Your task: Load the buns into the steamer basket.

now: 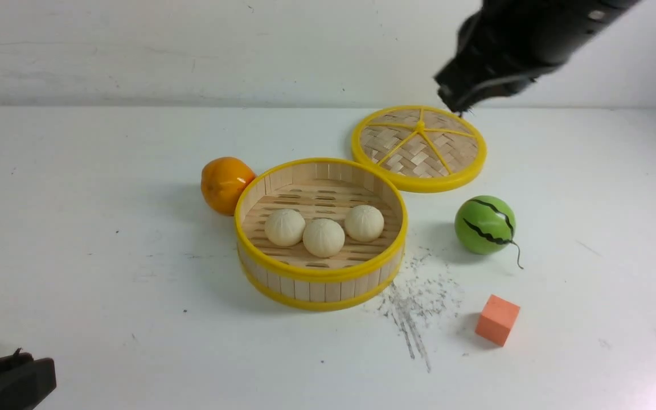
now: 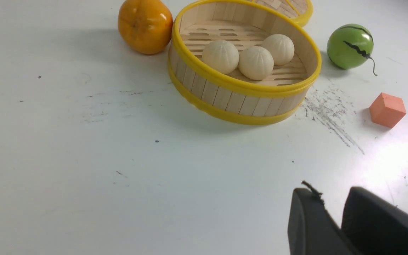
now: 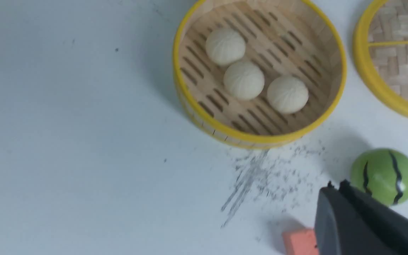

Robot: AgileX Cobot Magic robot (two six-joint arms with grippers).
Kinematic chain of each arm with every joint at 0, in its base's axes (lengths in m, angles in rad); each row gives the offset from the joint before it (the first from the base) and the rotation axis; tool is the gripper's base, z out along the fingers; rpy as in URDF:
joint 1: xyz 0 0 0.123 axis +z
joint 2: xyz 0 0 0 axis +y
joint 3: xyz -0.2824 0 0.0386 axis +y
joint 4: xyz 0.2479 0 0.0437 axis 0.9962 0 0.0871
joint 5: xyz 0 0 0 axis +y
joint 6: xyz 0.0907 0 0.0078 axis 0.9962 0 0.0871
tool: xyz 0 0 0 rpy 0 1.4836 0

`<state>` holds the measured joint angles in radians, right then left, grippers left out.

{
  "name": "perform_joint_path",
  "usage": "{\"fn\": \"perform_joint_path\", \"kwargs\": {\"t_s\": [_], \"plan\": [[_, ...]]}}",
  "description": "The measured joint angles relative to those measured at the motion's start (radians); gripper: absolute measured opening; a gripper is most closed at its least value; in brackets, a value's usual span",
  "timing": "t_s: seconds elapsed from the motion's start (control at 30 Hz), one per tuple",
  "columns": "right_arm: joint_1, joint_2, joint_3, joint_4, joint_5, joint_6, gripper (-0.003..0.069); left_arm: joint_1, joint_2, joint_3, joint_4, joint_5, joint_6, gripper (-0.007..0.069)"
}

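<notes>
Found all three buns [image 1: 323, 237] lying in a row on the floor of the steamer basket [image 1: 321, 274], near the middle of the tabletop [image 1: 106, 256]. Saw an orange fruit [image 1: 224, 185] against the basket's wall on the side toward the left edge, and a woven lid [image 1: 419, 148] flat just behind the basket toward the far edge. Noted a green striped melon ball [image 1: 484, 225] toward the right edge, an orange cube [image 1: 497, 319] nearer the near edge, and dark scuff marks [image 1: 410, 302] between cube and basket. Spotted the right gripper [image 1: 458, 107] raised over the lid's far rim, jaws together, empty. Made out the left gripper [image 1: 43, 376] low at the near left corner, jaws part open.
</notes>
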<state>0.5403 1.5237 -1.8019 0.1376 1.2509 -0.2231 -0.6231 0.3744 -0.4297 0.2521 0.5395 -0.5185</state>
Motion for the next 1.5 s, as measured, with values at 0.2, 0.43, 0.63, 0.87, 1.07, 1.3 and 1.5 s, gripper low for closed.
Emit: {"fn": "perform_joint_path", "kwargs": {"t_s": [0.2,0.43,0.63,0.87,1.07,1.3,1.5], "plan": [[0.0,-0.277,0.365,0.061,-0.157,-0.005,-0.0019,0.0,0.0,0.0,0.0,0.0,0.0,0.0146],[0.0,-0.587,0.709,0.098,-0.371,-0.005,-0.0015,0.0,0.0,0.0,0.0,0.0,0.0,0.0155],[0.002,-0.745,0.802,0.043,-0.35,-0.005,-0.001,0.0,0.0,0.0,0.0,0.0,0.0,0.0162],[0.032,-0.83,0.818,-0.004,-0.407,-0.004,-0.0018,0.0,0.0,0.0,0.0,-0.001,0.0,0.0164],[0.033,-0.832,0.85,-0.018,-0.496,0.009,-0.0021,0.0,0.0,0.0,0.0,-0.002,0.0,0.017],[-0.013,-0.94,1.078,0.001,-0.753,0.039,-0.0021,0.0,0.0,0.0,0.0,-0.002,0.0,0.0179],[-0.253,-1.216,1.397,0.041,-0.983,0.1,-0.0021,0.0,0.0,0.0,0.0,-0.002,0.0,0.0184]]}}
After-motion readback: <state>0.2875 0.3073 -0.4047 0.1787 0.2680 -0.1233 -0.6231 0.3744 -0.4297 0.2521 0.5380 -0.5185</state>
